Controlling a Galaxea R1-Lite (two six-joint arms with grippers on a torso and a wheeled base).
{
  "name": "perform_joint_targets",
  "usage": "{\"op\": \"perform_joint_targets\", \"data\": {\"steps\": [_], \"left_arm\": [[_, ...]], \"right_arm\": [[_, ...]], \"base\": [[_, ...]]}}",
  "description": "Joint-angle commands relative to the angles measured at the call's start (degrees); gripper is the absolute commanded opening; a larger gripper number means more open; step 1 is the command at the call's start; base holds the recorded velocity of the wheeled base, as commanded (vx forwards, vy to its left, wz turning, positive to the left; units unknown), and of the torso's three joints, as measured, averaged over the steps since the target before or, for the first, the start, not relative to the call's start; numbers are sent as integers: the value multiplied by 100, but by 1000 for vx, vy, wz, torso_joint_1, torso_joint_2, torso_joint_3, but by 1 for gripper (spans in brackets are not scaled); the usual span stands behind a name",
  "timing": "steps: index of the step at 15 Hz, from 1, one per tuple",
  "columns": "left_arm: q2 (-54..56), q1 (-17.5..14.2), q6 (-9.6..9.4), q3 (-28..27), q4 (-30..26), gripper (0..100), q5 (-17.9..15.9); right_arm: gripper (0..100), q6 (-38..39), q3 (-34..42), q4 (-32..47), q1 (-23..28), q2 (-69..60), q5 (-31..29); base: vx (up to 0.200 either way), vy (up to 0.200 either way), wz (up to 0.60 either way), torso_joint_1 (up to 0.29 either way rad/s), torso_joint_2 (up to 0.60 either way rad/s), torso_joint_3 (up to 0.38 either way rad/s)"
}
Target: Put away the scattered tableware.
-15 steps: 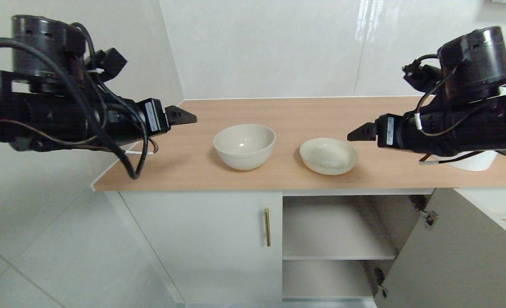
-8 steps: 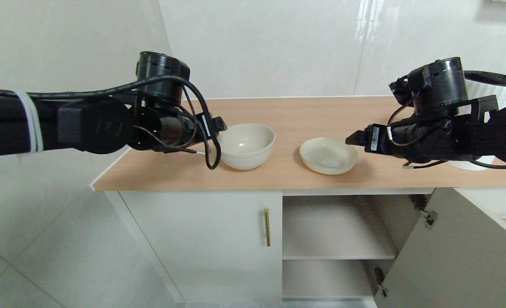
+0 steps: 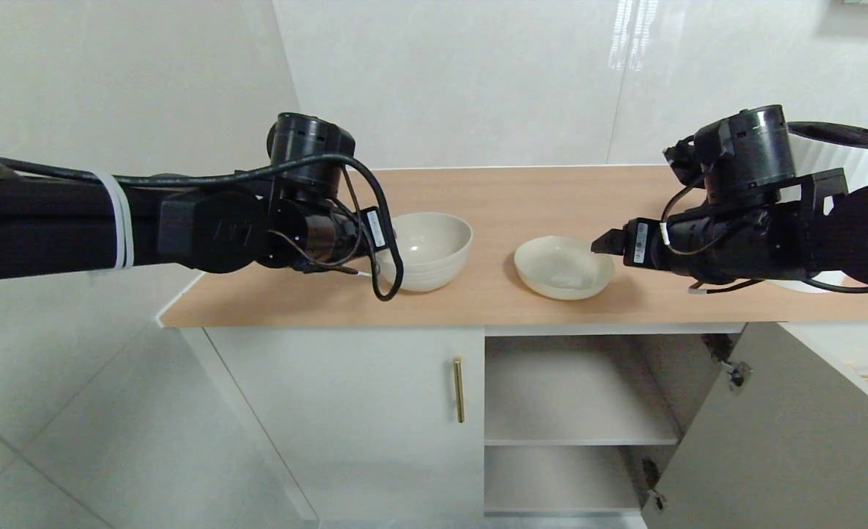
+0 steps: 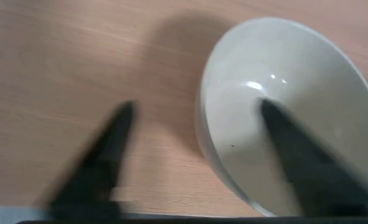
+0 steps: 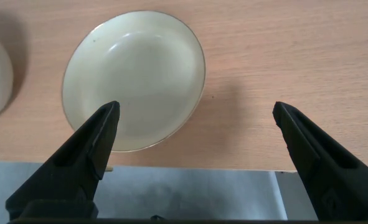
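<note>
A deep cream bowl (image 3: 421, 250) and a shallow cream dish (image 3: 564, 266) stand side by side on the wooden counter (image 3: 522, 195). My left gripper (image 3: 388, 247) is at the bowl's left rim. In the left wrist view the left gripper (image 4: 196, 104) is open, one finger over the inside of the bowl (image 4: 296, 106) and the other outside it above the wood. My right gripper (image 3: 600, 242) is at the dish's right edge. It is open in the right wrist view too (image 5: 195, 106), one finger over the dish (image 5: 134, 74) and the other over bare counter.
Below the counter a cabinet stands open, with bare shelves (image 3: 577, 389) and its door (image 3: 764, 441) swung out to the right. The left door with a gold handle (image 3: 458, 389) is closed. A white ribbed container (image 3: 856, 165) stands behind my right arm. Tiled wall backs the counter.
My left arm has stretched forward and right until its gripper reached the deep bowl's rim. My right gripper has moved out to the dish's right edge. The bowl and dish have not moved.
</note>
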State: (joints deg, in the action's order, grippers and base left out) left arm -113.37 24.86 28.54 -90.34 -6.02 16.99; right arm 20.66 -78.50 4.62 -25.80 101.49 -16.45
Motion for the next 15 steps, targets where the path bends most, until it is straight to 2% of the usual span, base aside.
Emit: {"op": "perform_joint_targets", "data": {"steps": [1, 4, 7, 8, 9, 11, 12, 15], "left_arm": [[-18, 2, 3, -1, 5, 0, -3], [87, 2, 11, 43, -4, 0, 6], [966, 98, 11, 483, 5, 0, -65], [1414, 98, 11, 676, 5, 0, -346], [1766, 98, 11, 843, 5, 0, -777], [2118, 98, 11, 1028, 5, 0, -1357], [2205, 98, 3, 1089, 5, 0, -1471], [2293, 98, 3, 1107, 5, 0, -1497]], "right_arm": [[100, -1, 1, 4, -4, -24, 1], [100, -10, 1, 4, -4, -32, 1], [100, -10, 1, 4, 13, -6, -25], [100, -10, -8, -5, 13, 38, -25], [100, -10, -25, -5, 4, 143, -25], [100, -10, -61, -40, 4, 381, -166], [100, -18, -87, -154, 4, 504, -298], [100, -18, -87, -392, 31, 732, -386]], "base": [[0, 0, 0, 0, 0, 0], [0, 0, 0, 0, 0, 0], [0, 0, 0, 0, 0, 0], [0, 0, 0, 0, 0, 0], [0, 0, 0, 0, 0, 0], [0, 0, 0, 0, 0, 0], [0, 0, 0, 0, 0, 0], [0, 0, 0, 0, 0, 0]]}}
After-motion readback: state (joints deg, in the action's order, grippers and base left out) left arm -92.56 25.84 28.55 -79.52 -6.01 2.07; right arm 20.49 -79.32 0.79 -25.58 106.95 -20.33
